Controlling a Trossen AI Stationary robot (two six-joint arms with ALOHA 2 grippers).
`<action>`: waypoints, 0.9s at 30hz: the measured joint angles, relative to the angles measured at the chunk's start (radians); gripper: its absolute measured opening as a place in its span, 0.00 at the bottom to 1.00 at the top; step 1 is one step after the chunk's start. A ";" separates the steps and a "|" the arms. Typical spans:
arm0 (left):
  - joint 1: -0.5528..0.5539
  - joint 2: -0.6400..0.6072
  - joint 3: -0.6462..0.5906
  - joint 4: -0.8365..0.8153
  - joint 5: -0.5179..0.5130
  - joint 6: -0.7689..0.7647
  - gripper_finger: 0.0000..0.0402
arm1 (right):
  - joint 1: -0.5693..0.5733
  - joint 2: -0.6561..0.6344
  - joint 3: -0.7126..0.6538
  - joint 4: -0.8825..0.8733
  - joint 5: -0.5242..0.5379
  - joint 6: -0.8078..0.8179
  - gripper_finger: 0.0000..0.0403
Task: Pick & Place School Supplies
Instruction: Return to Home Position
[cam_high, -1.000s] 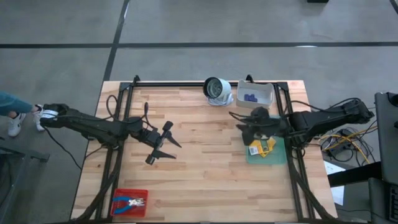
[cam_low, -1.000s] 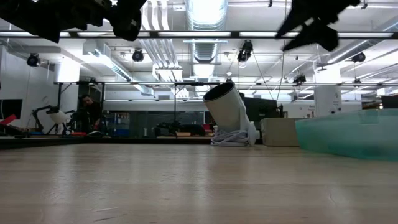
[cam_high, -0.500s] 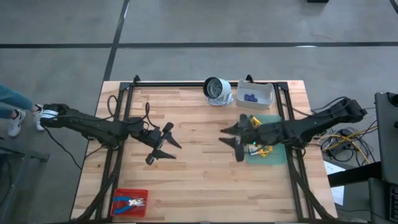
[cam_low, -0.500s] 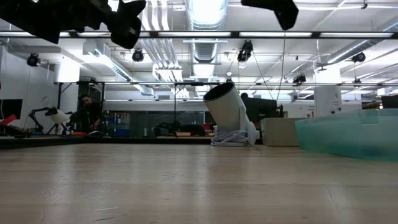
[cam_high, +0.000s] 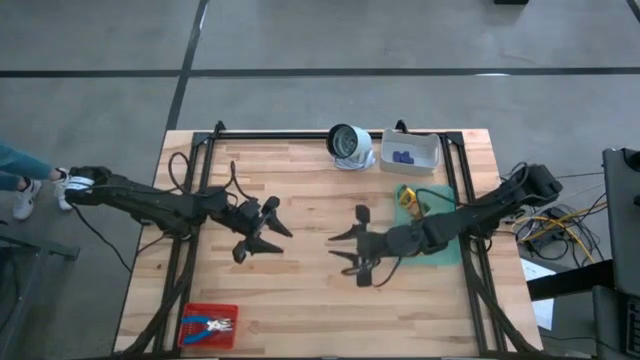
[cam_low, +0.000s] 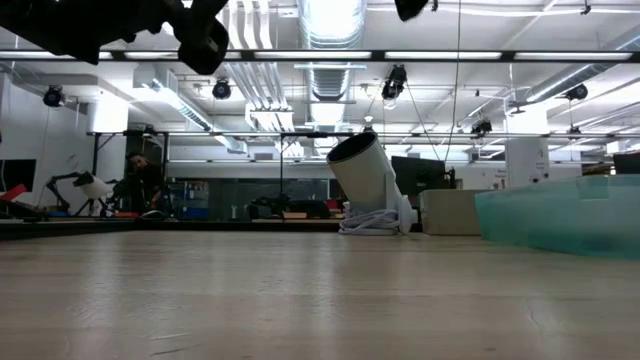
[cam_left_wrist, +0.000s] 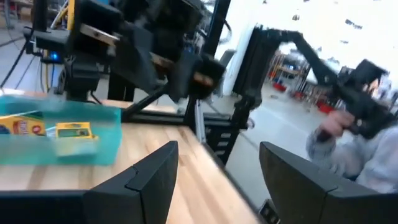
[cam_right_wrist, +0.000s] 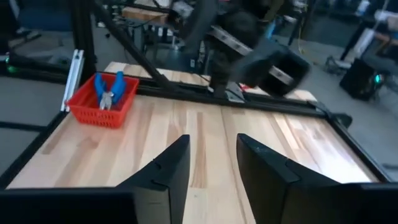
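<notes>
Both grippers are open, empty and raised off the table. My left gripper (cam_high: 270, 236) hovers left of centre and my right gripper (cam_high: 342, 252) hovers near the centre, away from the green mat (cam_high: 448, 250). One yellow-and-green crayon box (cam_high: 408, 197) lies on the mat's far end; my right arm covers the middle of the mat. The left wrist view shows two crayon boxes (cam_left_wrist: 73, 131) lying in the green mat. The purple pieces (cam_high: 403, 156) sit in the white bin. The blue-handled tool (cam_high: 212, 324) lies in the red tray (cam_high: 190, 318) and also shows as the blue-handled tool (cam_right_wrist: 111, 88) in the right wrist view.
A white-grey round object (cam_high: 348, 143) stands at the far edge beside the white bin (cam_high: 431, 150) and rises mid-table as the round object (cam_low: 368, 182) in the low view. Black frame rails run along both sides. Bare wood lies between the grippers and toward the near edge.
My right gripper has swung from above the green mat toward the table's left and a little toward the near edge, ending near the centre, still open and empty. This uncovered the crayon box at the mat's far end. My left arm has hardly moved.
</notes>
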 joint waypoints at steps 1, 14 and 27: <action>0.000 0.000 0.000 0.015 0.000 -0.026 0.58 | 0.007 0.016 0.017 0.002 -0.001 -0.019 0.31; 0.000 -0.002 0.000 0.026 -0.009 -0.146 0.58 | 0.053 0.147 0.244 -0.150 0.009 -0.153 0.10; 0.000 -0.012 -0.009 0.021 -0.026 0.027 0.58 | 0.046 0.167 0.362 -0.247 0.011 -0.223 0.02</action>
